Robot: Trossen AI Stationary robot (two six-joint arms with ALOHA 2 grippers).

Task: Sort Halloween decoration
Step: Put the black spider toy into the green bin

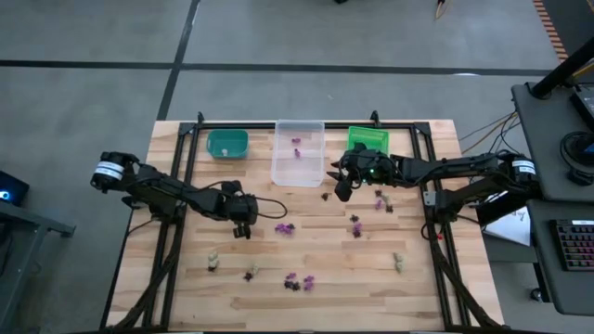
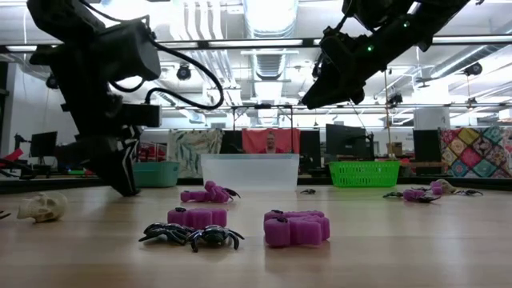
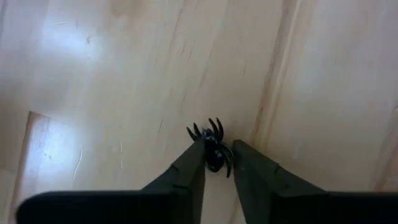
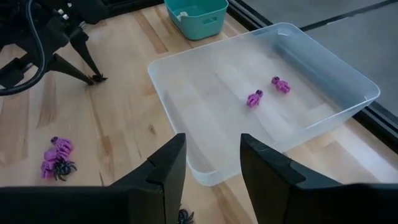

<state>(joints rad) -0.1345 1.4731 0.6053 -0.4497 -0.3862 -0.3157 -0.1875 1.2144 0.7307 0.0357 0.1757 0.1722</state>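
The black spider was pinched between the left gripper fingertips mid-table; it was best lifted straight, while the right gripper hung unclenched, empty, beside the clear bin.

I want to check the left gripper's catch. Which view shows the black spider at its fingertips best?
The left wrist view: the black spider fills the gap between the left gripper fingers, against the table. The high view shows only a dark speck there, the right wrist view a small dark bit, and in the low view the gripper hides it.
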